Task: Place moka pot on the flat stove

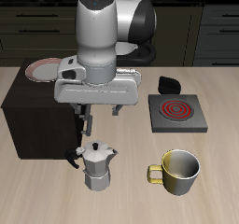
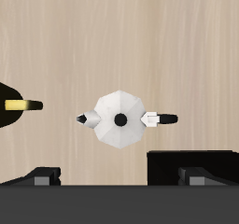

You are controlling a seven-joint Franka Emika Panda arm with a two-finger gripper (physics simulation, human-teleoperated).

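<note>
The moka pot point(image 1: 97, 165) stands upright on the table near the front edge, silver-grey with a knobbed lid. In the wrist view I look straight down on its lid point(image 2: 120, 119), with its dark handle point(image 2: 162, 119) to one side. My gripper point(image 1: 100, 125) hangs open a little above the pot and holds nothing; its fingers point(image 2: 39, 177) show wide apart in the wrist view. The flat stove point(image 1: 175, 112), dark grey with a red coil ring, lies on the table farther back and to the side of the pot, with nothing on it.
A grey-white mug point(image 1: 177, 170) with a yellow handle stands beside the pot near the front edge, and it also shows in the wrist view point(image 2: 13, 105). A large dark cabinet point(image 1: 37, 116) stands close behind the pot, with a plate point(image 1: 42, 69) on top. A small black object point(image 1: 168, 82) lies behind the stove.
</note>
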